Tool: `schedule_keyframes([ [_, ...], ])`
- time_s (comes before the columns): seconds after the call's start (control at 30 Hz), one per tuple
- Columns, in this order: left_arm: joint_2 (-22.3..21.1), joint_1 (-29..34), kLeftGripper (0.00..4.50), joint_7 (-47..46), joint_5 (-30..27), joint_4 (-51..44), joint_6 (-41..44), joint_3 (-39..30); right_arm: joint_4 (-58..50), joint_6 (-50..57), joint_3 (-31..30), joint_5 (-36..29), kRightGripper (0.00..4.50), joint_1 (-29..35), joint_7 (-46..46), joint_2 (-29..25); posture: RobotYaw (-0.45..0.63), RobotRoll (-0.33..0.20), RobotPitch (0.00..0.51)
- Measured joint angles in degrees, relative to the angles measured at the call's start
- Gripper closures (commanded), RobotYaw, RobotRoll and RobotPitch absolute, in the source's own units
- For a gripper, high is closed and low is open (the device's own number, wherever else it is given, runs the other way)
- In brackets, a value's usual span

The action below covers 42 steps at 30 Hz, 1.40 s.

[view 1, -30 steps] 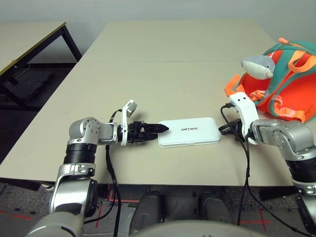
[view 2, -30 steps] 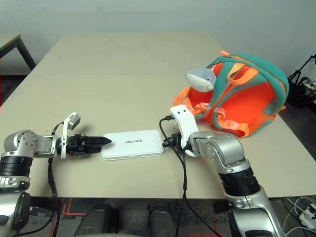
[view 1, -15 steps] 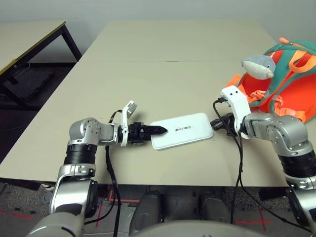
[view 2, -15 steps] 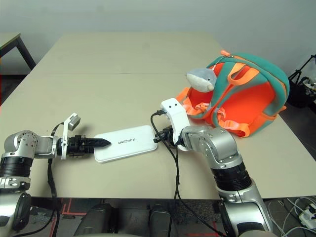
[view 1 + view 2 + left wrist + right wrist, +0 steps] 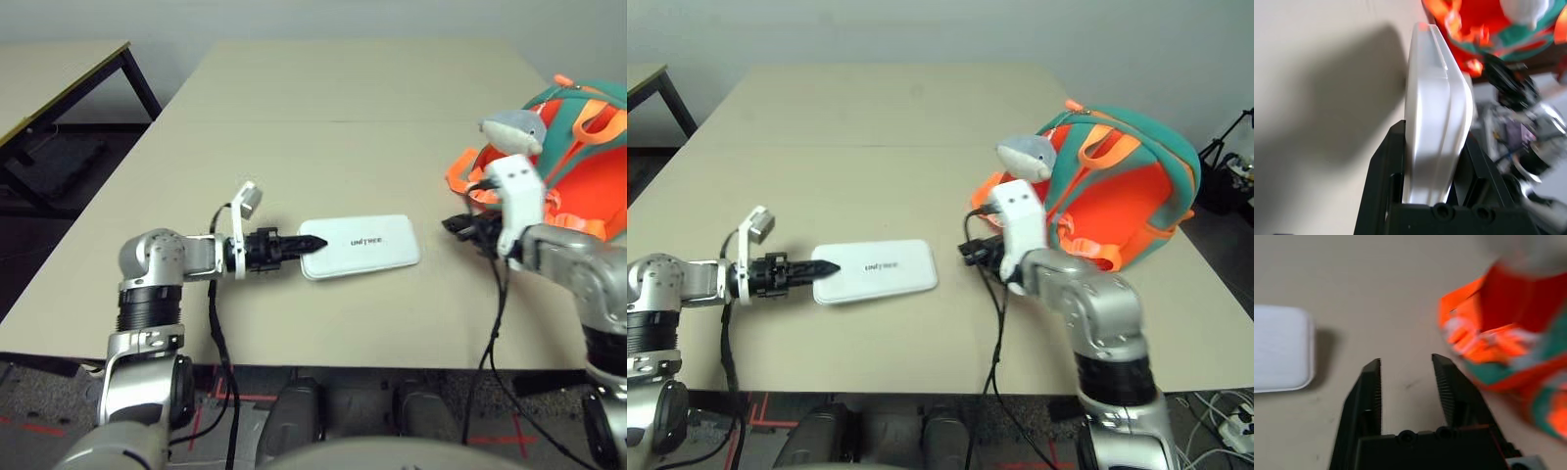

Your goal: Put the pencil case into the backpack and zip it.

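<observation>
Pencil case [image 5: 361, 246]: flat, white, rounded corners.

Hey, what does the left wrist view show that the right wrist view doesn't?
Left wrist view: the left gripper shut on one end of the flat white rounded pencil case, seen edge-on between its jaws. Past the case sits the other arm's dark gripper.

Right wrist view: the right gripper with its jaws open and nothing between them, above bare beige table.

Both: the pencil case, the orange and teal backpack and the table.
</observation>
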State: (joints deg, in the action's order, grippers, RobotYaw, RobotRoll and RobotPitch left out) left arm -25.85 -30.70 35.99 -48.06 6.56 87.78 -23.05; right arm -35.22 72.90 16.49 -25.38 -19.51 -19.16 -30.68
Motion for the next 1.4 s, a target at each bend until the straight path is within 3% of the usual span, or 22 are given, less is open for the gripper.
schedule_keyframes([
  [0.17, -1.35, -5.59, 3.12, -2.96, 0.03, 0.05, 0.74, -4.26, -13.63, 6.12, 7.56, 2.27, 0.03, 0.9, 9.58, 12.42, -0.08, 0.0, 0.044],
  [0.4, -1.54, -9.54, 3.12, -3.76, 0.31, 1.83, 0.67, -3.35, -10.02, -4.77, 7.84, 8.68, 0.0, 2.69, 16.45, 15.76, -0.1, 0.0, 0.016],
  [0.53, -2.35, -12.82, 3.12, -3.67, 1.01, 4.96, -0.62, -1.41, 0.38, -15.29, 6.47, 11.88, 0.0, 2.48, 17.53, 16.22, -0.1, 0.0, 0.003],
  [0.8, -3.4, -14.67, 3.12, -3.02, 1.3, 7.14, -3.33, -0.09, 19.35, -30.45, 3.21, 15.26, 0.0, -3.63, 18.6, 16.88, -0.05, 0.0, 0.0],
  [1.0, -3.46, -13.56, 3.12, -3.17, 1.14, 6.79, -3.38, -0.52, 28.48, -36.07, 2.04, 16.55, 0.0, -7.5, 18.83, 15.81, -0.02, 0.0, 0.0],
  [1.1, -3.51, -12.81, 3.12, -3.43, 1.08, 6.14, -3.16, -0.89, 30.32, -37.0, 1.96, 17.09, 0.82, -9.3, 19.24, 15.26, -0.02, 0.0, 0.0],
  [1.4, -3.64, -12.87, 3.12, -3.78, 0.81, 5.2, -2.76, -1.38, 28.77, -35.94, 0.65, 17.23, 3.9, -9.53, 19.48, 14.99, -0.06, 0.0, 0.0],
])
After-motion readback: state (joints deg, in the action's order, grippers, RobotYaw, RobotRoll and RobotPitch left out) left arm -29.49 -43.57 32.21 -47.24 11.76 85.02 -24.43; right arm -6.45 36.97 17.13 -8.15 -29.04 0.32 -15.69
